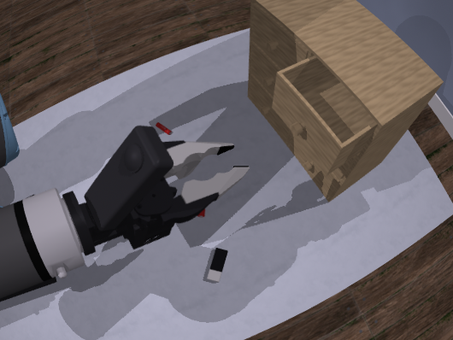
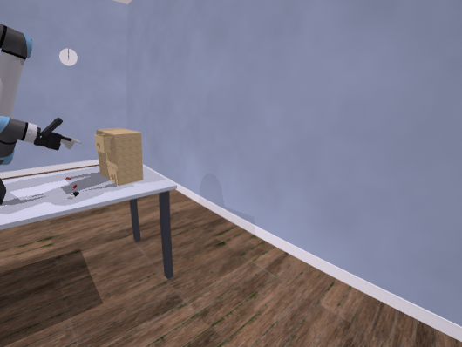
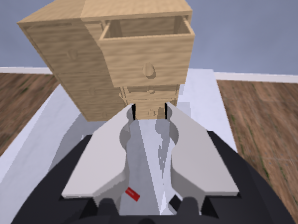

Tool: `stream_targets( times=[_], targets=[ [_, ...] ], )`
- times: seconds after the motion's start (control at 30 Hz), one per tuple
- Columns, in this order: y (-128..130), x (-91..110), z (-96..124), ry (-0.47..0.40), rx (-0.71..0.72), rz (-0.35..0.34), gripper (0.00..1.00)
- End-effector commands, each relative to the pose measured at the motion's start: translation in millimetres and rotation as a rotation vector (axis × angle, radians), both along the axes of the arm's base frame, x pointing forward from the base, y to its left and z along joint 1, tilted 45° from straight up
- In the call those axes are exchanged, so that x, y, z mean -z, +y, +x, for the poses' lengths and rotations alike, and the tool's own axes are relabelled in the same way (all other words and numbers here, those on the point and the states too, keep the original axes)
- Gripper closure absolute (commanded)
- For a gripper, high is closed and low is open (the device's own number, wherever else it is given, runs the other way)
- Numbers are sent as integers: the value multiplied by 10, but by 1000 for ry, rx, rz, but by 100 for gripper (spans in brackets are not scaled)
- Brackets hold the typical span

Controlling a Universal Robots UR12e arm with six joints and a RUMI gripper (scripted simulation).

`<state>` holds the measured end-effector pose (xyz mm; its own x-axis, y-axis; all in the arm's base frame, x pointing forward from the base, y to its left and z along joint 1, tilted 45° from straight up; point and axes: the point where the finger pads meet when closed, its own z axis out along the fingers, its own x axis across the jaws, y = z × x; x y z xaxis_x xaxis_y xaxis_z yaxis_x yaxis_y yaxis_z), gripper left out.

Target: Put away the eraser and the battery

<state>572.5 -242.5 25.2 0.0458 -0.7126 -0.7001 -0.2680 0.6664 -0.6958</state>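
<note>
The wooden chest [image 1: 367, 55] [image 2: 130, 157] [image 3: 60, 45] stands upright. Its top right drawer [image 1: 308, 121] [image 2: 99, 144] [image 3: 145, 50] is pulled partway out; the visible part of its inside is bare. The drawers below it look shut. My gripper [image 1: 234, 157] [image 2: 78, 142] [image 3: 150, 104] is open a little and empty, in front of the chest and above the table. The black and white eraser [image 1: 219, 260] [image 2: 74, 194] [image 3: 175, 203] lies on the table. One small red cylinder [image 1: 163, 128] [image 2: 68, 178] lies farther left; I cannot tell whether it is the AAA battery.
A second small red object [image 1: 202, 213] [image 2: 74, 187] [image 3: 132, 194] lies on the table near the eraser, partly hidden by the gripper in the top view. The table's edge [image 2: 173, 187] runs close by the chest. A wall stands beyond the chest.
</note>
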Motion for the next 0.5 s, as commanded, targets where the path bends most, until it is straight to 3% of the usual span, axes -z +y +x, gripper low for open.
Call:
stream_targets(
  times=[0.0, 0.47],
  targets=[
    [-9, -5, -8, 4, -7, -1, 80],
    [8, -16, -30, 17, -22, -1, 80]
  ],
)
